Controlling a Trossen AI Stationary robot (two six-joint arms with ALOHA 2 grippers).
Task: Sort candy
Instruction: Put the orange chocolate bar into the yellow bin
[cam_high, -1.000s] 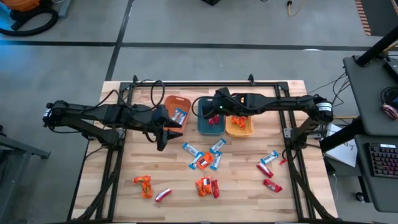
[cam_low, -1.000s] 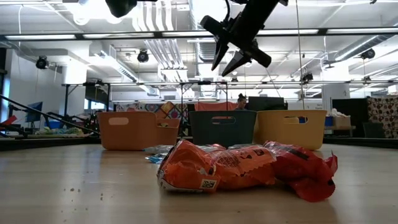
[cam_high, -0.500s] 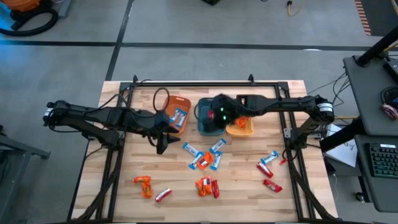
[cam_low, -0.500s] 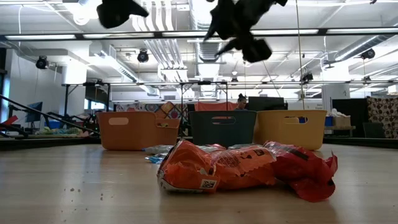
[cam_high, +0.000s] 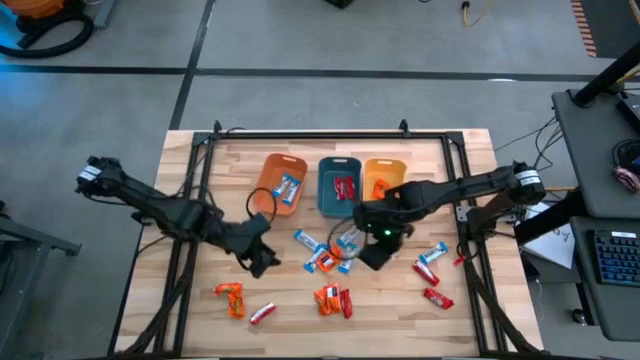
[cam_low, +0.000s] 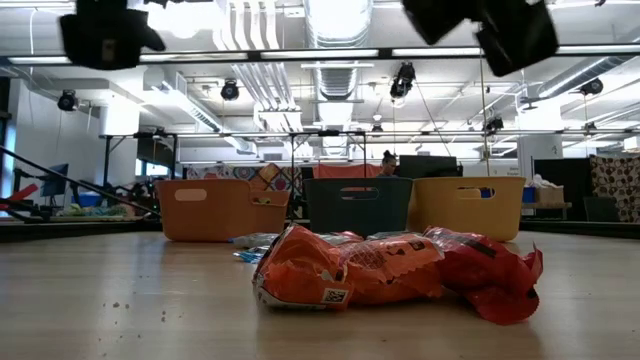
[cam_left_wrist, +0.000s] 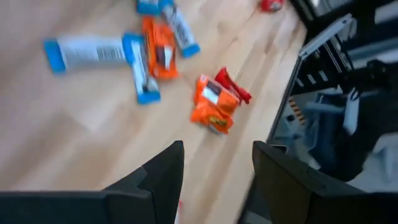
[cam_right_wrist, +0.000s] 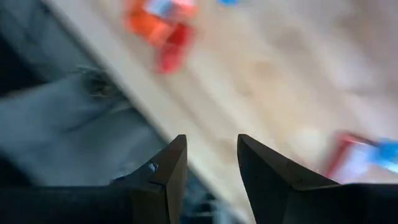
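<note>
Both grippers hang empty, fingers parted: left gripper (cam_high: 263, 262) at seven o'clock, right gripper (cam_high: 372, 255) just right of centre. Candy (cam_high: 333, 299) lies scattered below three bins (cam_high: 337, 163). Reaching stage; next needs descending onto one piece.

Candy (cam_high: 327, 255) on table (cam_high: 200, 310); bins (cam_high: 341, 187) behind

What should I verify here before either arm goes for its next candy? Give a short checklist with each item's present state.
1. Left gripper empty, fingers apart: ok.
2. Right gripper empty, fingers apart: ok.
3. Loose candy within reach: ok; the middle cluster lies between both grippers.
4. Orange bin, teal bin and yellow-orange bin unobstructed from above: no, the right arm covers part of the yellow-orange bin.
5. Red and orange candies in the front pile separable: cannot tell, they overlap.
</note>
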